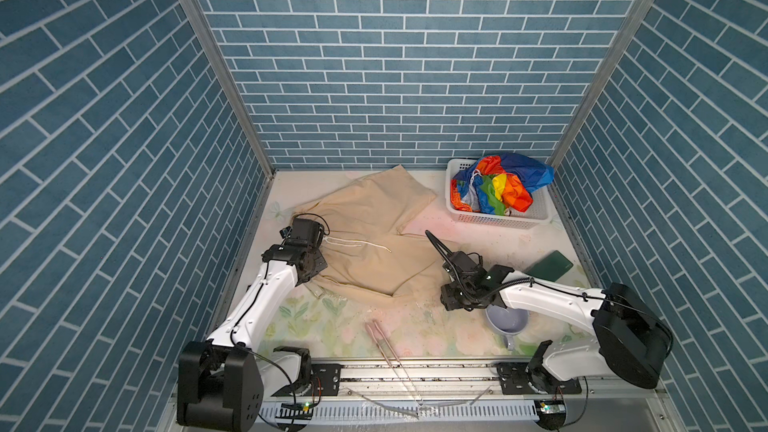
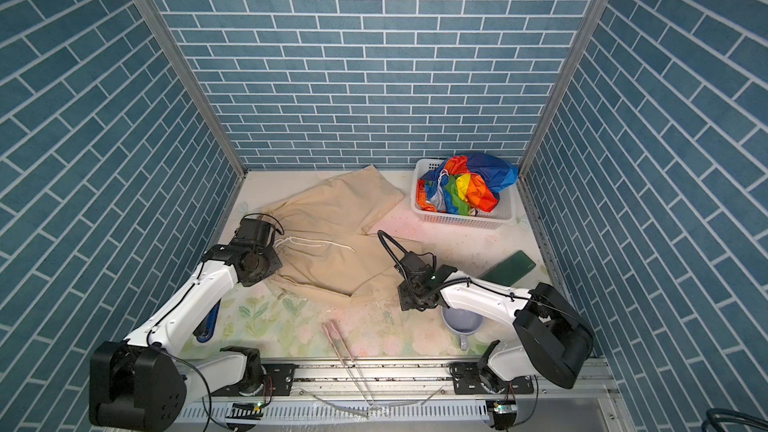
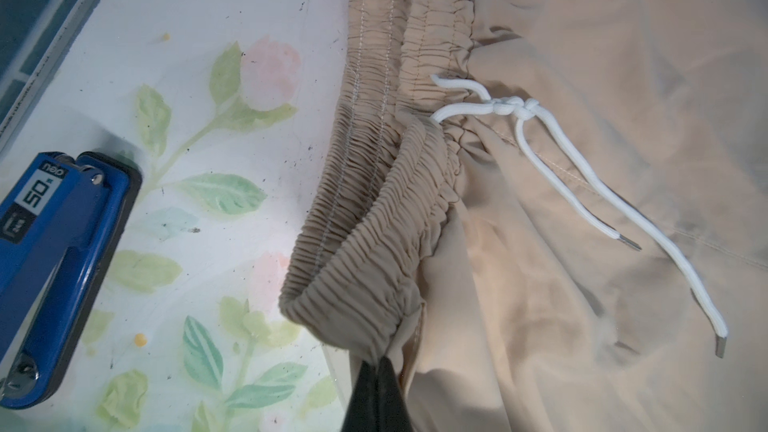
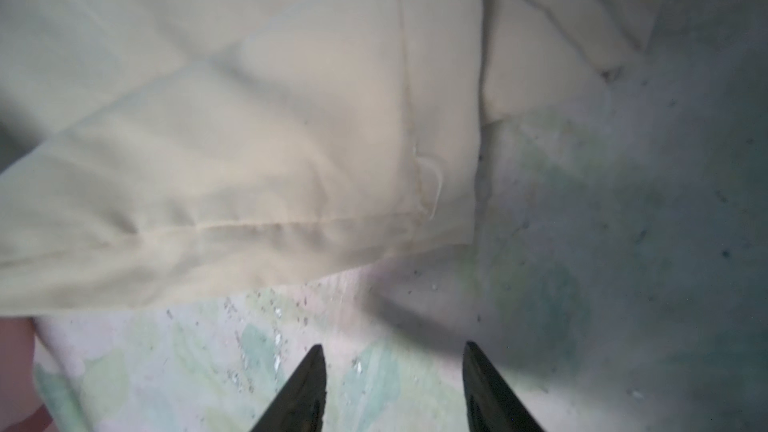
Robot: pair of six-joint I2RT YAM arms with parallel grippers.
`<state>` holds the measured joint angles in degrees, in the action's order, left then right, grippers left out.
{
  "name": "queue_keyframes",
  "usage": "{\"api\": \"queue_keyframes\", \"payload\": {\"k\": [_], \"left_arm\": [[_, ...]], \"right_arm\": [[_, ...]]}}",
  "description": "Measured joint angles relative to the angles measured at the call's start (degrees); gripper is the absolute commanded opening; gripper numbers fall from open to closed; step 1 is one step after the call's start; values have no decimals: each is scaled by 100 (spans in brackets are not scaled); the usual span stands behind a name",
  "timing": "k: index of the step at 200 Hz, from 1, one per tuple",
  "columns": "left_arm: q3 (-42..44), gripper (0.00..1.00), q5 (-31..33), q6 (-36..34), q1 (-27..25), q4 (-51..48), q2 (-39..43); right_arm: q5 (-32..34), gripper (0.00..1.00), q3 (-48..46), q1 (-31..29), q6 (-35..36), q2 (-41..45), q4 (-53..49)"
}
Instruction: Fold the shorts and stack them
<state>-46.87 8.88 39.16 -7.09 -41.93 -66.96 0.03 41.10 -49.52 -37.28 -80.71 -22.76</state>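
The beige shorts (image 1: pixel 365 238) (image 2: pixel 332 238) lie spread across the back left of the table, with the white drawstring (image 3: pixel 552 168) on top. My left gripper (image 3: pixel 380 361) is shut on a corner of the gathered waistband (image 3: pixel 374 243); in a top view it sits at the shorts' left edge (image 1: pixel 312 274). My right gripper (image 4: pixel 395 351) is open and holds nothing. It hovers over bare mat just off the hem of a beige leg (image 4: pixel 249 139), at the shorts' front right (image 1: pixel 449 304). The rainbow-striped shorts (image 1: pixel 503 184) (image 2: pixel 469 184) lie crumpled in the basket.
A white perforated basket (image 1: pixel 494 222) stands at the back right. A dark green flat case (image 1: pixel 550 266) lies by the right wall. A lavender cup (image 1: pixel 507 320) sits under the right arm, pink tongs (image 1: pixel 384 342) at the front and a blue stapler (image 3: pixel 54 263) near the left wall.
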Motion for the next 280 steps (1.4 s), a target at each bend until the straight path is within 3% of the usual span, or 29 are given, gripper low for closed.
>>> {"api": "queue_keyframes", "payload": {"k": [64,83,114,159,209,256,280], "left_arm": [[22,1,7,4,2,-68,151],[24,1,4,4,4,-68,162],[24,1,7,-4,11,-74,162],[11,0,-15,-31,42,-153,203],[-452,0,-146,-85,44,-522,684],[-756,0,-190,-140,44,-767,949],[-745,0,-212,-144,44,-793,920]], "right_arm": [[-61,48,133,492,13,-568,581],[-133,37,229,535,42,-739,767],[-275,0,258,573,-13,-896,1019],[-236,0,245,614,-107,-590,918],[647,0,553,800,103,1128,179],[1091,0,1252,872,372,1427,-212],[828,27,1239,872,365,1123,-310]]}}
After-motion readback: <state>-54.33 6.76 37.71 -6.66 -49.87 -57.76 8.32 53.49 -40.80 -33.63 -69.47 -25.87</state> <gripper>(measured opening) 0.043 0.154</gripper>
